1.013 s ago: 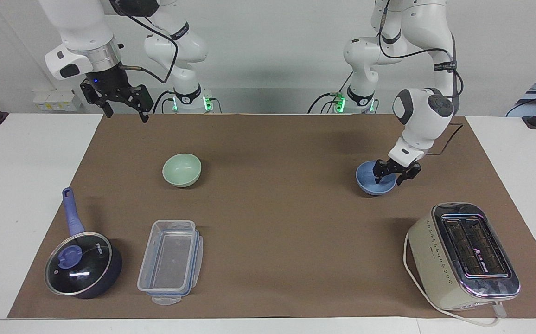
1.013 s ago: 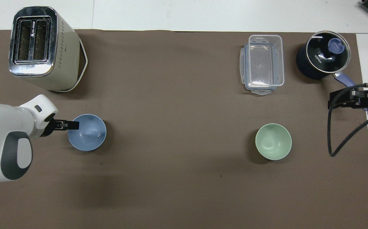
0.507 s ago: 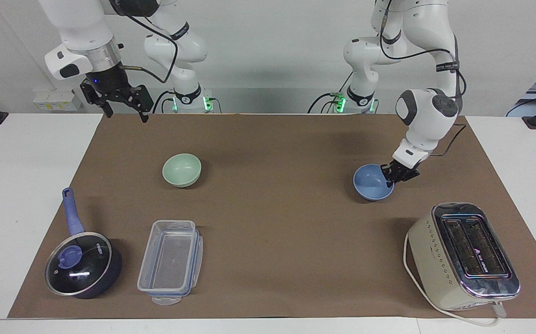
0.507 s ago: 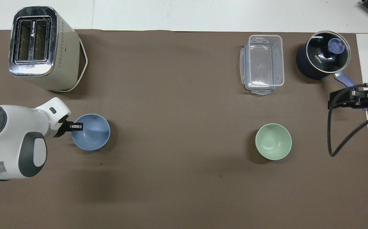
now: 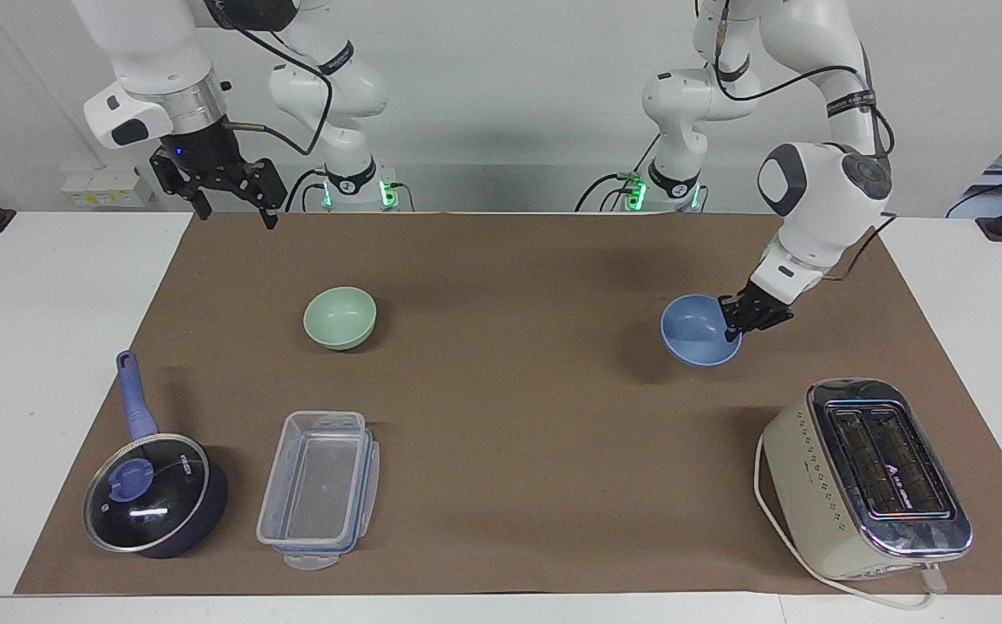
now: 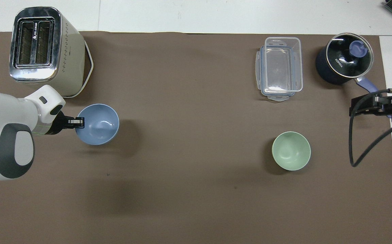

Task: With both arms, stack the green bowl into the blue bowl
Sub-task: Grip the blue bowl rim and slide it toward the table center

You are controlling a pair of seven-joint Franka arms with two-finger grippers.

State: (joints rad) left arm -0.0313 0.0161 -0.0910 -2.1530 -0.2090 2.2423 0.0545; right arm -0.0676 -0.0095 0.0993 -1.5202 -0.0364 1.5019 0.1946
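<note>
Two bowls sit well apart, each empty. The left gripper (image 5: 737,325) has pinched shut on the rim of the blue bowl (image 5: 697,331), which hangs tilted just off the mat, out from the fingertips toward the table's middle. The green bowl (image 5: 340,317) rests upright on the mat toward the right arm's end, below the right gripper (image 5: 232,206), which waits high with fingers spread, holding nothing.
</note>
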